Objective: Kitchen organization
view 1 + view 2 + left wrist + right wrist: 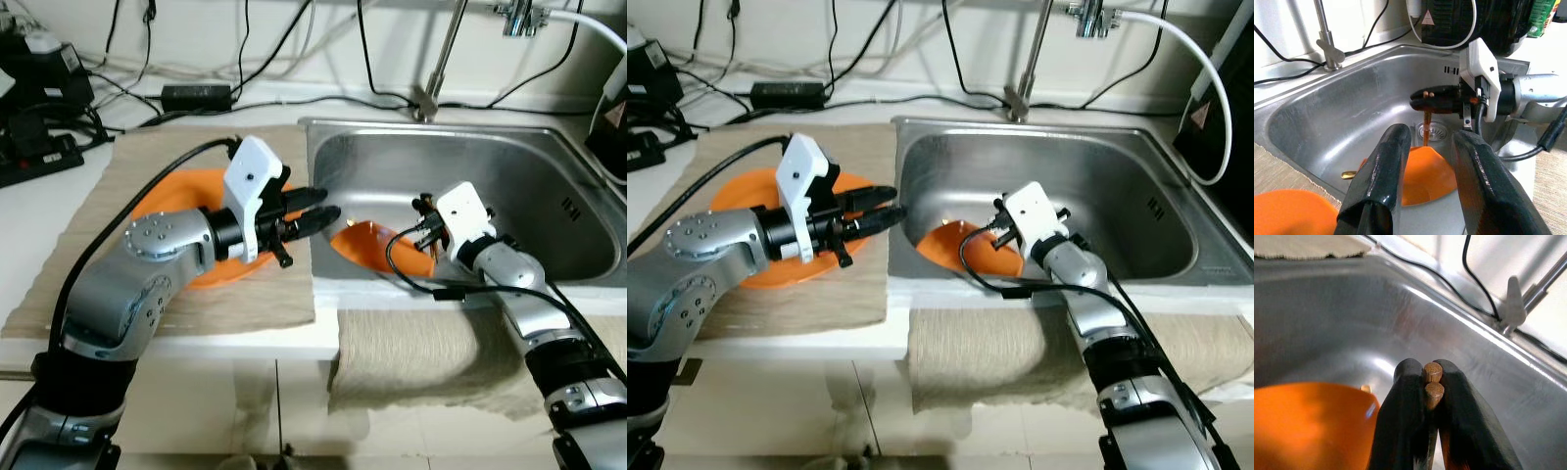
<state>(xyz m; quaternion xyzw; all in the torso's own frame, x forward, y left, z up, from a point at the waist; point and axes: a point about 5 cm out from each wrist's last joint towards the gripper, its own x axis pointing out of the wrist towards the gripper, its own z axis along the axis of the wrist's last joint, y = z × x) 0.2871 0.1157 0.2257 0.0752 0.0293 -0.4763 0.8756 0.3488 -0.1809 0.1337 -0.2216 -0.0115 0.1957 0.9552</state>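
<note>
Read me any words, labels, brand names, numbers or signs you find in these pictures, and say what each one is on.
No text here can be read.
Sink: a dark mark stamped on the inner wall, too small to read.
Black appliance behind the sink: a triangular warning sign on a white tag, its symbol too blurred to tell.
Green packet beside that appliance: printed, but too blurred to read.

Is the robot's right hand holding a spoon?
No, the right gripper is shut on a pair of wooden chopsticks, their round ends poking out between its jaws above the sink.
</note>
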